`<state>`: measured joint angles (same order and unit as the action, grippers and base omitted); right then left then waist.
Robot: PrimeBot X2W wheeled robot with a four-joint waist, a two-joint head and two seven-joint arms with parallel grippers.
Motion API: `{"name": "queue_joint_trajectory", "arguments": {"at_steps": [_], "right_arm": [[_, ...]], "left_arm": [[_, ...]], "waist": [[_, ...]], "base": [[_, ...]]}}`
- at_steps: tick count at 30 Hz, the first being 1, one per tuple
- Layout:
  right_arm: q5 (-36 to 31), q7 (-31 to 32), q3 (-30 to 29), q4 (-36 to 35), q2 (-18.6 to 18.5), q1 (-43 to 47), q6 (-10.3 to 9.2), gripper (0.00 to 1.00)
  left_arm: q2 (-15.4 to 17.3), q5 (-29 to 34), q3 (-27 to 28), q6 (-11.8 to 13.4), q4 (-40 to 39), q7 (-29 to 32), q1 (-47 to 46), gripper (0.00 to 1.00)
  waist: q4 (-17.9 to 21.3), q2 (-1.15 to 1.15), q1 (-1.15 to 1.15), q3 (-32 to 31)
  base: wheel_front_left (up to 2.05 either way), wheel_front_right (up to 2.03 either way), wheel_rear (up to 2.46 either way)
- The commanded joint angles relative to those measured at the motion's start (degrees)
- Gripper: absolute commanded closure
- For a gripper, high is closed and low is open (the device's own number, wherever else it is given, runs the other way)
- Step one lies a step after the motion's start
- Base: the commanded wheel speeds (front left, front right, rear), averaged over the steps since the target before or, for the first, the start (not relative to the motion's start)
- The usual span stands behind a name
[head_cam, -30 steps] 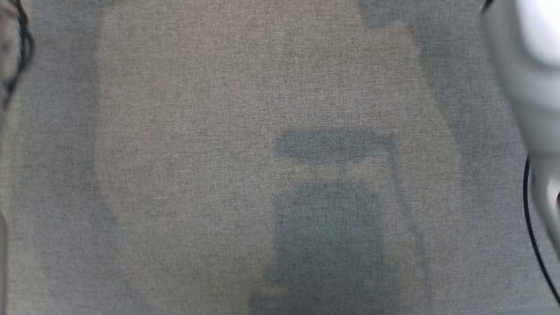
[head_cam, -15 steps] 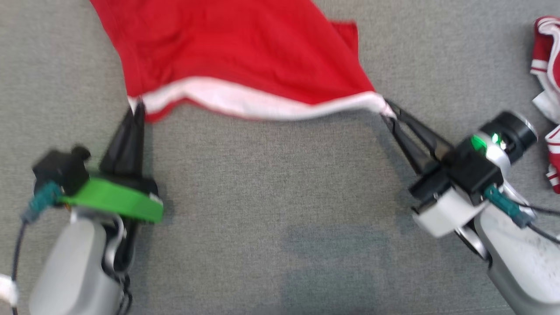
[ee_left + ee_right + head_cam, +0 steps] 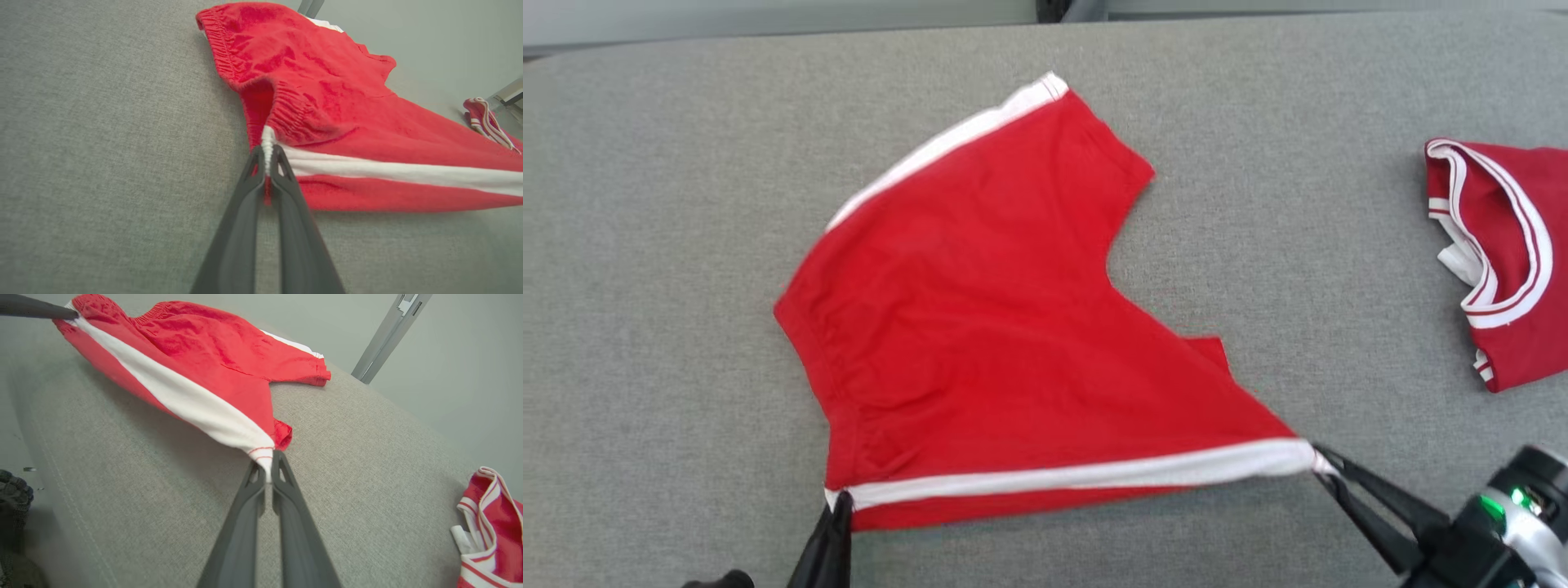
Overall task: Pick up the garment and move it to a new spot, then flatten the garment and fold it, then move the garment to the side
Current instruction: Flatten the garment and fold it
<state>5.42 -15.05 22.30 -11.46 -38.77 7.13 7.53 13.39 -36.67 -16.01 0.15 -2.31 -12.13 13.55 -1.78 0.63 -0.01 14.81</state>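
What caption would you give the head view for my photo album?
Left gripper and right gripper each pinch a corner of red shorts on a grey fabric surface.

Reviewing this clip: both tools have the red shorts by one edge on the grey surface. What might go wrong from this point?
1. The left tool and right tool each pinch only the very end of the white stripe on the shorts, using just their tips; a harder pull may slip a corner free.
2. A second red garment lies off to the robot's right; shifting the shorts that way might land them on it.
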Motion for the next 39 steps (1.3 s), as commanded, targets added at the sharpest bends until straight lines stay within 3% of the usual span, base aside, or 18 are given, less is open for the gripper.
{"name": "queue_joint_trajectory", "arguments": {"at_steps": [1,6,14,19,26,32,39], "right_arm": [[0.21,-0.15,-0.11,-0.35,-0.43,0.66,-0.10,1.00],[3.68,-0.05,0.44,-1.51,-3.34,-1.02,-0.10,1.00],[13.71,9.95,12.04,0.85,-8.46,-24.90,-0.10,1.00],[20.39,13.29,18.31,6.54,-9.75,-40.21,-0.10,1.00],[27.04,15.17,26.79,15.68,-10.61,-56.40,-0.10,1.00],[30.91,15.99,32.81,24.90,-10.27,-65.99,-0.10,1.00],[34.15,16.18,38.60,30.78,-10.12,-72.94,-0.10,1.00]], "left_arm": [[0.10,-0.63,0.22,0.43,-0.68,0.33,0.71,1.00],[0.89,-3.18,0.61,1.89,-8.47,5.07,1.73,1.00],[-0.99,-12.44,3.92,4.57,-10.74,15.63,-13.10,1.00],[-2.80,-14.77,4.01,6.08,-5.87,19.82,-24.78,1.00],[-5.04,-13.62,2.34,5.59,3.54,20.52,-36.67,1.00],[-8.26,-14.37,0.17,4.33,13.80,19.47,-44.35,1.00],[-10.09,-15.59,-3.46,3.15,22.52,18.25,-50.92,1.00]], "waist": [[-1.09,-0.63,0.01,-1.48],[-2.02,-0.63,0.01,0.36],[-6.86,-0.63,0.01,7.93],[-11.24,-0.63,0.01,9.73],[-15.61,-0.63,0.01,10.04],[-18.95,-0.63,0.01,10.72],[-20.61,-0.63,0.01,12.40]], "base": [[0.00,0.00,0.00],[0.00,0.00,0.00],[0.00,0.00,0.00],[0.00,0.00,0.00],[0.00,0.00,0.00],[0.00,0.00,0.00],[0.00,0.00,0.00]]}}
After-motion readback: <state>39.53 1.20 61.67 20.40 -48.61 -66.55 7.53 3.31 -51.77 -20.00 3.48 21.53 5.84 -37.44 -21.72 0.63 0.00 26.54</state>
